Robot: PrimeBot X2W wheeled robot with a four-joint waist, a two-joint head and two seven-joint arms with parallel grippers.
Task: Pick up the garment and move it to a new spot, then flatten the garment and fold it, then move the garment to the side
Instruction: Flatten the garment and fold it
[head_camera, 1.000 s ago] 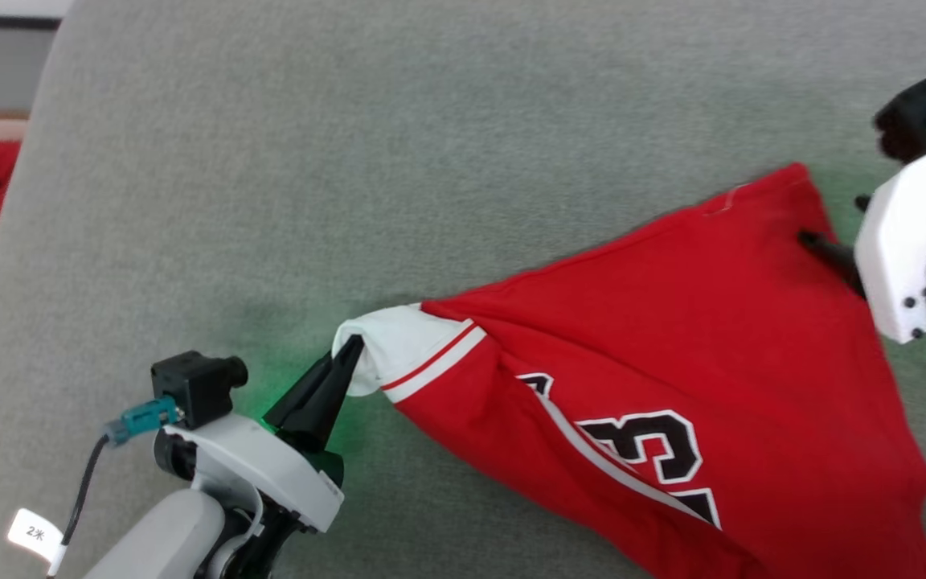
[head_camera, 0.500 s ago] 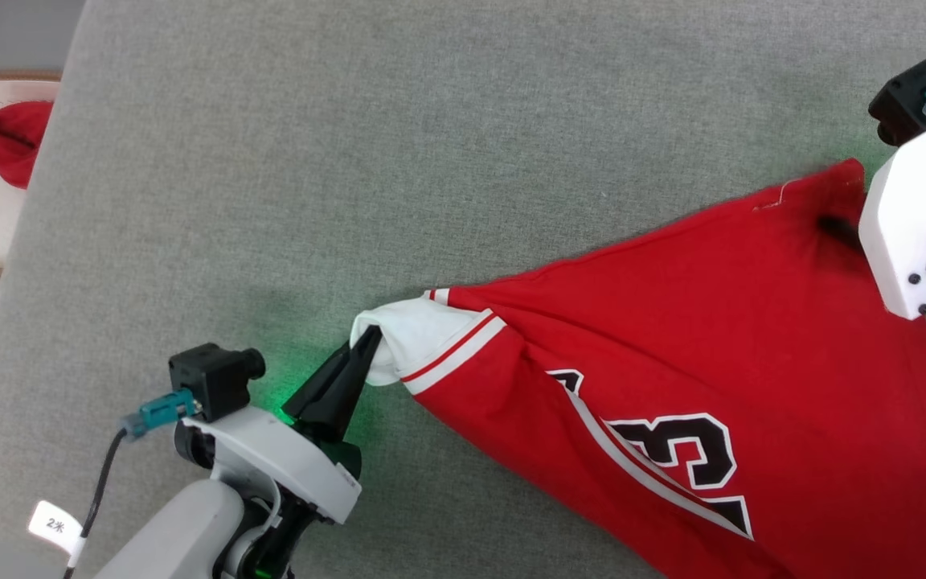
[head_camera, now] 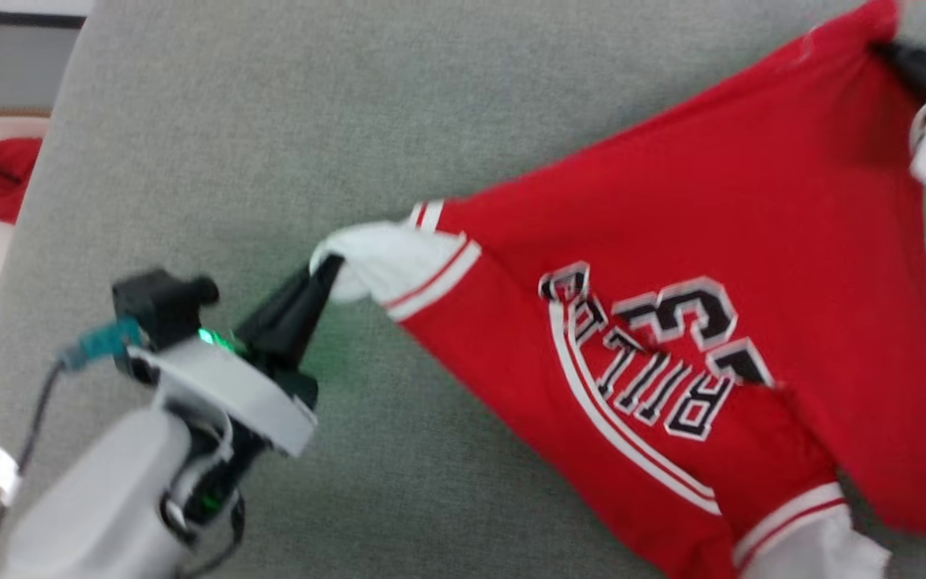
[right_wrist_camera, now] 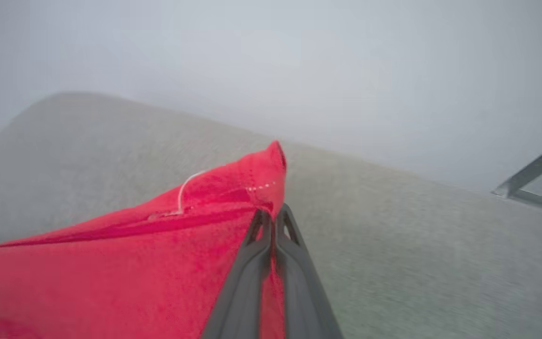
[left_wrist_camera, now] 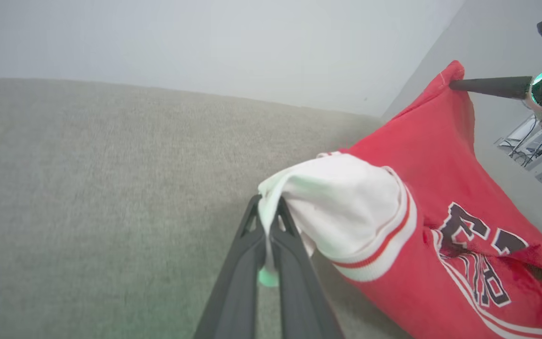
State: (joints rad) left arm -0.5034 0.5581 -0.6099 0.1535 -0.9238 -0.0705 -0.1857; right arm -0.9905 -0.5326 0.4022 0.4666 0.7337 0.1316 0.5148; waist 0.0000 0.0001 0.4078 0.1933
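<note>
Two grippers, both clamped on jersey T-shirt (head_camera: pixel 712 201): left gripper (head_camera: pixel 331 272) pinches white sleeve (head_camera: pixel 387 259) at cuff, right gripper (head_camera: pixel 887 50) pinches red hem corner (right_wrist_camera: pixel 261 179). Shirt stretched between them, long axis diagonal over grey table (head_camera: pixel 230 121), lettering up, second sleeve trailing toward robot. Left arm low, fingers angled up-right; right arm enters from right edge. Judgement: lift-and-carry step; arms should travel together, span taut.

Grey fabric surface (head_camera: pixel 270 121) beneath red garment (head_camera: pixel 712 241)
</note>
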